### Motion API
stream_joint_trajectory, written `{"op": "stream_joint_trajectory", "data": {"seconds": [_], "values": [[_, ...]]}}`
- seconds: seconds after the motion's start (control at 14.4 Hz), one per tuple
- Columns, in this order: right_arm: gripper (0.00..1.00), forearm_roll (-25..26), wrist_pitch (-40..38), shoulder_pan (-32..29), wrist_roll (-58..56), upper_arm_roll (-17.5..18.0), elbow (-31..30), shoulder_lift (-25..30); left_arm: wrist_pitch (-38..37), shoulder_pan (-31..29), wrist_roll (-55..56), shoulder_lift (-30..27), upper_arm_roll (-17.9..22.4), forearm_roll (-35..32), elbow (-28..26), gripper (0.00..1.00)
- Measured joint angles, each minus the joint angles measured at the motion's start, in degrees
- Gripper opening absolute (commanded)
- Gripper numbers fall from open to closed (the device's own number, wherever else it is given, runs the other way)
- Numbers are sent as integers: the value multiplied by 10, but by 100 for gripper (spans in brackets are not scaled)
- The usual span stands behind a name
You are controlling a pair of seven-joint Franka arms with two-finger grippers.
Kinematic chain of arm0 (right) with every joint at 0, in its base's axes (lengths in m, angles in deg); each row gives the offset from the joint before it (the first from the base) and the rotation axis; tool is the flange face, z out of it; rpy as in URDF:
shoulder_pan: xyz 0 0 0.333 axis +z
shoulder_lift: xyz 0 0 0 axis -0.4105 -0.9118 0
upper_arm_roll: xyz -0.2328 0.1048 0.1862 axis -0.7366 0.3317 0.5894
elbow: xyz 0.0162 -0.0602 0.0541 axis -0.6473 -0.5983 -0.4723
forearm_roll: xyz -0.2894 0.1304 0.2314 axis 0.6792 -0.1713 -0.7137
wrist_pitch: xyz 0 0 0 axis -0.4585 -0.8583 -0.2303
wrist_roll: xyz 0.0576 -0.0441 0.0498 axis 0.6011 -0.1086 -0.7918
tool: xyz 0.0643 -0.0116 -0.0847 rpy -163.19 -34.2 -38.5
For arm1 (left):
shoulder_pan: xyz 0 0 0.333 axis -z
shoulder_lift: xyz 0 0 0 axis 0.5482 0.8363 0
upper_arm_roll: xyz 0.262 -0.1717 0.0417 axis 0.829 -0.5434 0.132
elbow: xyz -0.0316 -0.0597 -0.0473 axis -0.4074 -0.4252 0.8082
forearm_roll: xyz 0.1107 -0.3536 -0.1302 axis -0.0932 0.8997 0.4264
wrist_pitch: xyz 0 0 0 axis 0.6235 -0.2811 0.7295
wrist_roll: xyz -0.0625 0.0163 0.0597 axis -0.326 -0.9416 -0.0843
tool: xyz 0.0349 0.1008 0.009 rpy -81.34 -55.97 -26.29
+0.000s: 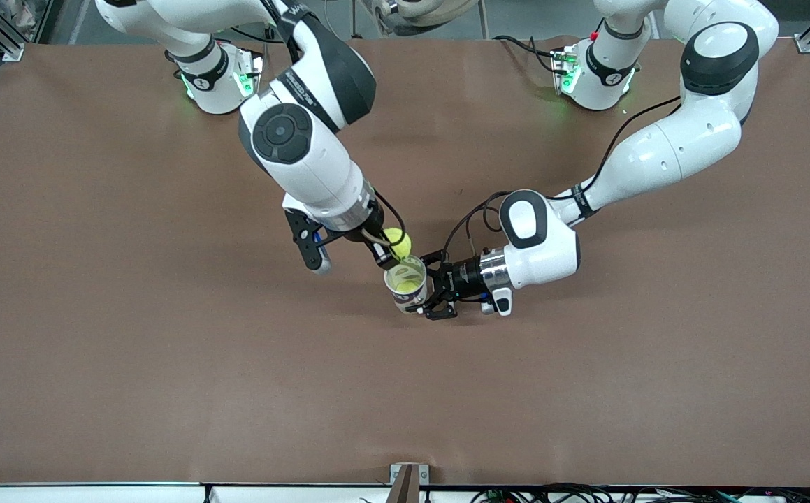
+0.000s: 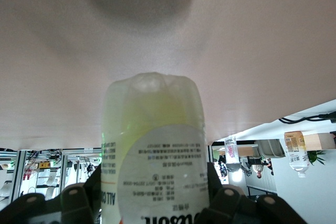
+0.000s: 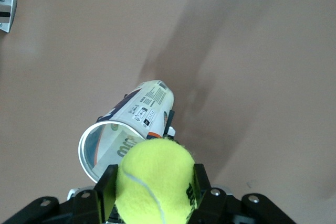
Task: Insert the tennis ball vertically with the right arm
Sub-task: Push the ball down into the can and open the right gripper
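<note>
fingers of the right gripper are closed on the tennis ball, which is held in the air just above the open mouth of the clear can; the can is held tilted in the air over the brown table, near its middle, by the left gripper, which reaches in sideways from the left arm's end of the table. as progress is judged, the ball has been picked up and brought to the can, and the can has been set up ready; what is left is the lowering of the ball through the rim and its release, so the insertion itself is not yet done. yellow-green is seen inside the can in the front view, so at least one ball may already be in it. from the right wrist view the ball's offset from the rim is shown, with the opening partly uncovered beside the ball, which the front view shows less plainly. from the left wrist view the can's printed label and the yellow tint through its wall are shown close up, while the held ball is not seen there at all
</note>
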Motion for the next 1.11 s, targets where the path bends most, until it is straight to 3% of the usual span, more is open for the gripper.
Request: {"op": "stream_joint_trajectory", "data": {"seconds": [0.28, 1.11], "values": [[0, 0, -1, 0, 8, -3, 40, -27, 0, 0, 0, 0, -1, 0, 0, 75], [1, 0, -1, 1, 13, -4, 55, -45, -1, 2, -21, 13, 0, 0, 0, 75]]}}
